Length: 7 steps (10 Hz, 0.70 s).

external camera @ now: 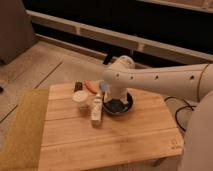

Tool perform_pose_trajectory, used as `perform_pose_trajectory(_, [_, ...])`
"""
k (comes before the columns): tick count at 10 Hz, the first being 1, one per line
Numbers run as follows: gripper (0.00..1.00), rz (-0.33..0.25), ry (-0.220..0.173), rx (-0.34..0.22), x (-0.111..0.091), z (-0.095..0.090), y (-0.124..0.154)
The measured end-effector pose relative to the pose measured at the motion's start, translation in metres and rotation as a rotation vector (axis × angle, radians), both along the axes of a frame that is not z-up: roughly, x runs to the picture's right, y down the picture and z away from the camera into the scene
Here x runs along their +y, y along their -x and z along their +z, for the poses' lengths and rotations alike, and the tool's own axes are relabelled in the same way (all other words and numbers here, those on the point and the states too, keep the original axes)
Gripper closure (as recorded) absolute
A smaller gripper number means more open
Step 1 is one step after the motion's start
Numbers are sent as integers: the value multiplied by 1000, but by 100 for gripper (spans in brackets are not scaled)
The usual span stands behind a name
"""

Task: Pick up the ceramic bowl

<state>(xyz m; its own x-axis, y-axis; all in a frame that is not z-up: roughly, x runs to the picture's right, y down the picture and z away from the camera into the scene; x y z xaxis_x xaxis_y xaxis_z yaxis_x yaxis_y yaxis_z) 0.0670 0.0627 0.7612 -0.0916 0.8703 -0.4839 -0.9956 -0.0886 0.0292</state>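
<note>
Saw ceramic bowl [122,106] on wooden table [115,145], near back edge, right of small white cup [81,97]. Found gripper [114,96] at end of arm [160,80], directly over bowl's left part. Found it partly open. Could not tell whether gripping anything. Noted pale bottle-like item [96,112] lying just left of bowl. Spotted reddish item [91,86] and dark small item [78,86] behind cup. Logged olive mat [20,130] along table's left side

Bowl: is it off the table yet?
No, the bowl sits on the wooden table, with the pincer high over its left rim.
</note>
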Motion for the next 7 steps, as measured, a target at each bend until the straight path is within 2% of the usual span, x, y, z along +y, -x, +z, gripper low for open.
perform_pose_trajectory(2, [35, 19, 7, -3, 0, 5, -10])
perform_pose_trajectory(4, [35, 15, 7, -10, 0, 4, -5])
perform_pose_trajectory(7, [35, -21, -40, -28, -3, -5, 5])
